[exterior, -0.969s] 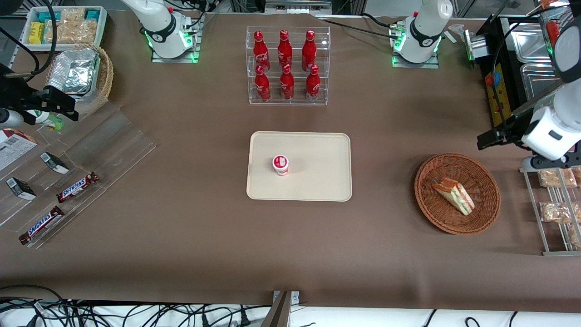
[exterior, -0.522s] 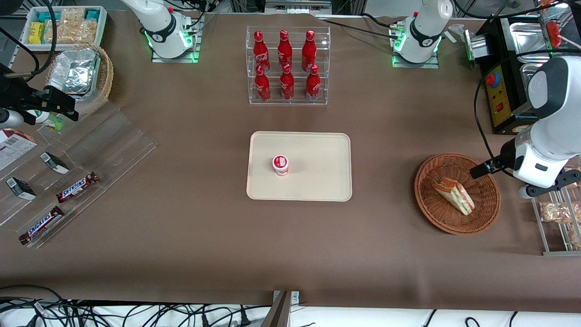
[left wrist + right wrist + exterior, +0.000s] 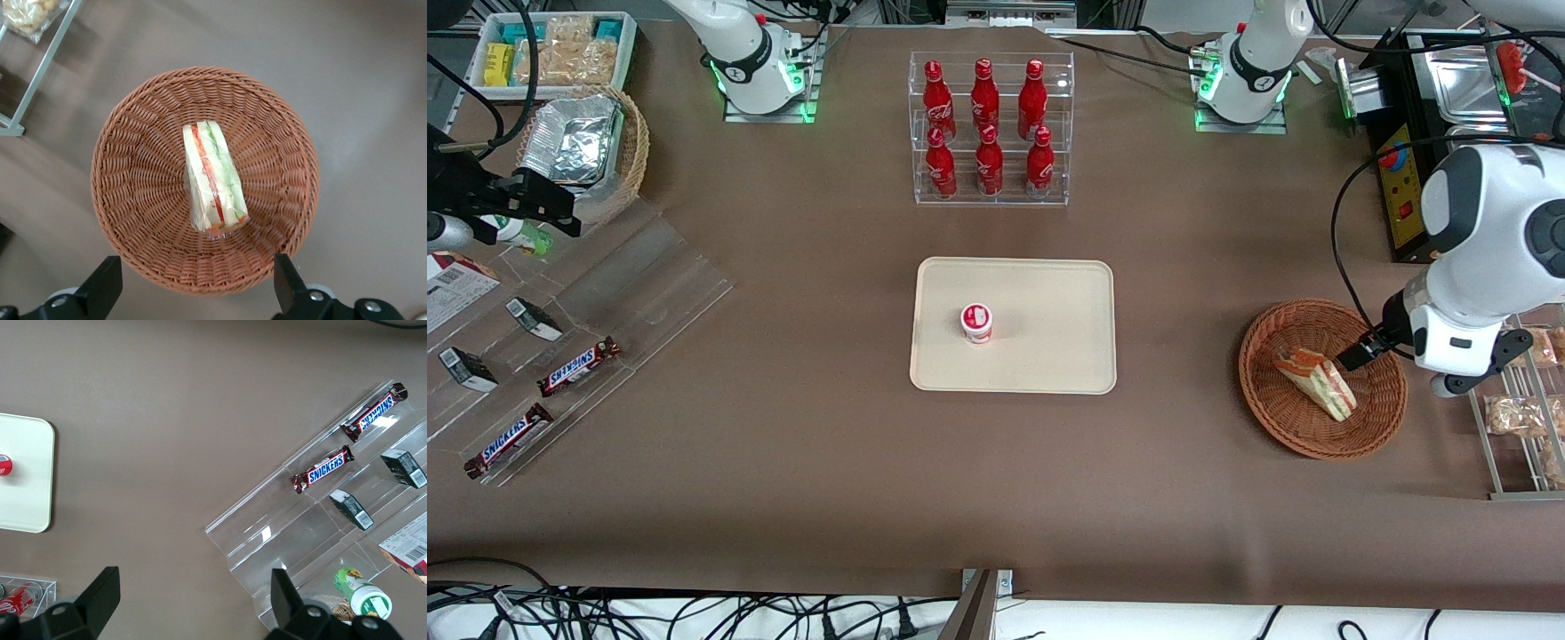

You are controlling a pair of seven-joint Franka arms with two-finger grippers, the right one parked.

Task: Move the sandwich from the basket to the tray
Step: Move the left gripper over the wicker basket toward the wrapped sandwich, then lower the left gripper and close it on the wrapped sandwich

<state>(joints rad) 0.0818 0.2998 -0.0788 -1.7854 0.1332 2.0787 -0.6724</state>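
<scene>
Approach step: gripper (image 3: 1352,357), fingers spread and empty, hovers above sandwich (image 3: 213,179) in basket (image 3: 1285,422), right of frame. Next: descend, straddle, close.

Gripper (image 3: 1352,357) hangs above sandwich (image 3: 1316,382) in basket (image 3: 1280,418).

We see the hand (image 3: 193,293), fingers spread, above the basket (image 3: 1378,404), nothing standing between it and the sandwich (image 3: 213,177).
</scene>
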